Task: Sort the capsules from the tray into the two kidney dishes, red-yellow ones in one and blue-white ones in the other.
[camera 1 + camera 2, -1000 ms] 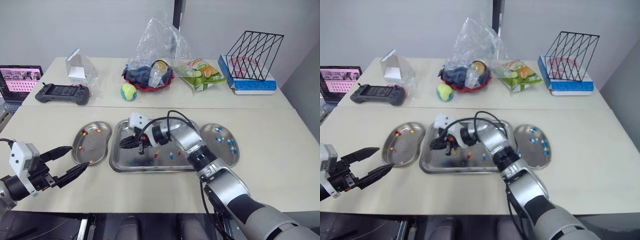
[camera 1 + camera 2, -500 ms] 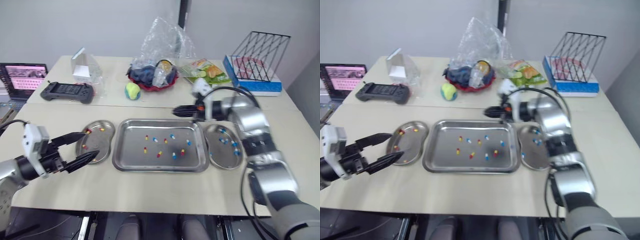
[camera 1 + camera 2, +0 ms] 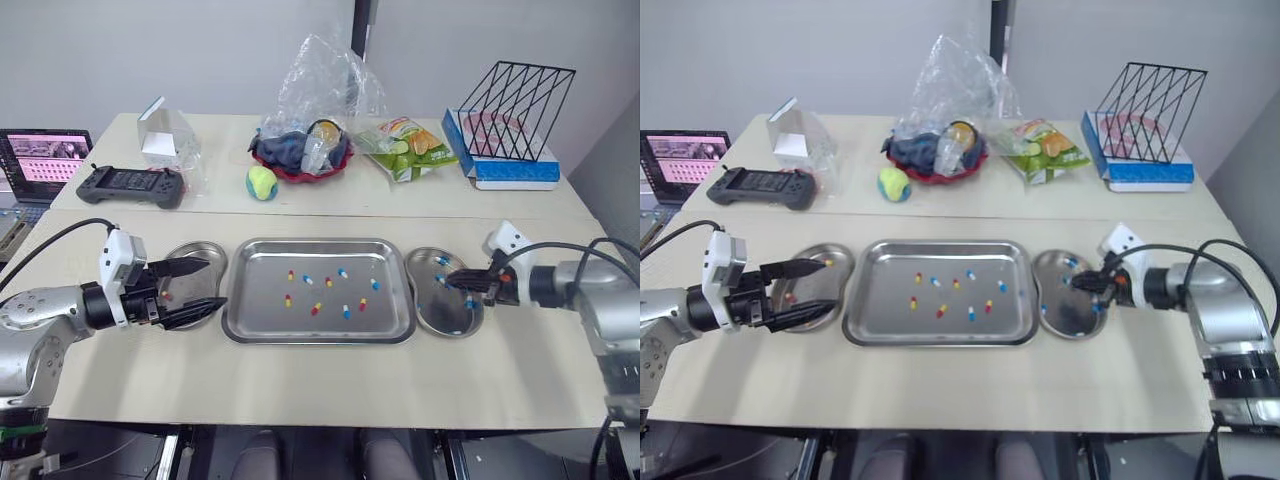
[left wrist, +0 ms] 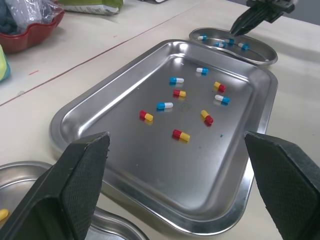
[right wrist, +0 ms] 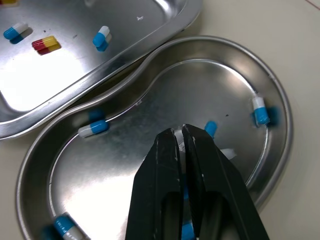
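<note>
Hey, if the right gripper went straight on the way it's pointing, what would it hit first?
Most likely the floor of the right kidney dish: the right gripper points down into it, beside a blue-white capsule. Its height above the metal is unclear.

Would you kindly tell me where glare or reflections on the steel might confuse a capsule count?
Right wrist view: the right kidney dish wall mirrors its blue-white capsules as blue smudges, and the tray floor has a white glare patch. Left wrist view: mild sheen, capsules countable. Left eye view: even light, soft shadows.
</note>
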Controlling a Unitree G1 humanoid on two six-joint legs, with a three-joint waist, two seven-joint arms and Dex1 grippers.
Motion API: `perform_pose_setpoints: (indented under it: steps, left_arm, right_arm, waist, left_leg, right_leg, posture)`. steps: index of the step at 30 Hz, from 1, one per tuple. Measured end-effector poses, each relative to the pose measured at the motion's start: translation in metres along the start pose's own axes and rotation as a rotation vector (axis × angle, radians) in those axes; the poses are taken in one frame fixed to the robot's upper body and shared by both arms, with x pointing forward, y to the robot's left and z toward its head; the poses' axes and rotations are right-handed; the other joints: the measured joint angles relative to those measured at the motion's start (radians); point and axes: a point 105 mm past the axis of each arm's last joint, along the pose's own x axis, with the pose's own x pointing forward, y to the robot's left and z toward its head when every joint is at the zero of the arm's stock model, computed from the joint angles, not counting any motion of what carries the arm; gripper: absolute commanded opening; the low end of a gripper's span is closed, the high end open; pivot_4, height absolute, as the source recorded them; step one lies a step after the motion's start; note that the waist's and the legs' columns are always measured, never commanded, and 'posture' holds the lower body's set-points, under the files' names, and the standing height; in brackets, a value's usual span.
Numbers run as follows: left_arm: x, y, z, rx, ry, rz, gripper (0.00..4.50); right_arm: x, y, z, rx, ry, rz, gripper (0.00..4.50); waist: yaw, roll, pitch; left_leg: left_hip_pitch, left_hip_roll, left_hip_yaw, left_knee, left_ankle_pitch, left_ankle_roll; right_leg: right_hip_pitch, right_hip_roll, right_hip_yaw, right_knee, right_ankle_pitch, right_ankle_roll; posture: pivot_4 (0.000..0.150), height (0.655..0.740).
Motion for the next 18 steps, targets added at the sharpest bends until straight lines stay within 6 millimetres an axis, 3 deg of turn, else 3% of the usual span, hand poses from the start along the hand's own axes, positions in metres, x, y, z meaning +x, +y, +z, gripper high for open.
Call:
perform_pose_setpoints:
  steps: [9,13,15,18]
  left_arm:
    - [0.004,0.001,0.000,0.013,-0.003,-0.019,4.50]
    - [0.004,0.001,-0.001,0.010,-0.003,-0.017,4.50]
    - [0.004,0.002,-0.001,0.008,-0.003,-0.014,4.50]
    - [-0.007,0.008,-0.007,-0.006,-0.006,0.036,4.50]
  right_arm:
    - [-0.003,0.002,0.006,0.022,-0.032,-0.017,3.07]
    - [-0.014,-0.002,0.009,0.012,-0.037,-0.025,4.49]
    - [-0.019,-0.007,0.010,0.012,-0.051,-0.031,4.49]
    - [-0.041,-0.032,0.012,0.027,-0.146,-0.108,4.49]
  waist:
    - [0.001,0.000,0.000]
    - [0.005,0.000,0.000]
    - [0.006,0.000,0.000]
    - [0.004,0.000,0.000]
  left_leg:
    - [0.000,0.000,0.000,0.000,0.000,0.000]
    - [0.000,0.000,0.000,0.001,0.000,0.000]
    - [0.000,0.000,0.000,0.001,0.000,0.000]
    - [0.000,0.000,0.001,0.001,0.000,0.000]
  right_leg:
    - [0.000,0.000,0.000,0.000,0.000,0.000]
    - [0.000,0.000,0.000,0.000,0.000,0.000]
    - [0.000,-0.001,0.000,0.000,0.000,0.000]
    - [0.000,-0.001,0.000,0.000,0.000,0.000]
  posture:
    - [0.150,0.7174]
    - [0.150,0.7174]
    - [0.150,0.7174]
    - [0.150,0.7174]
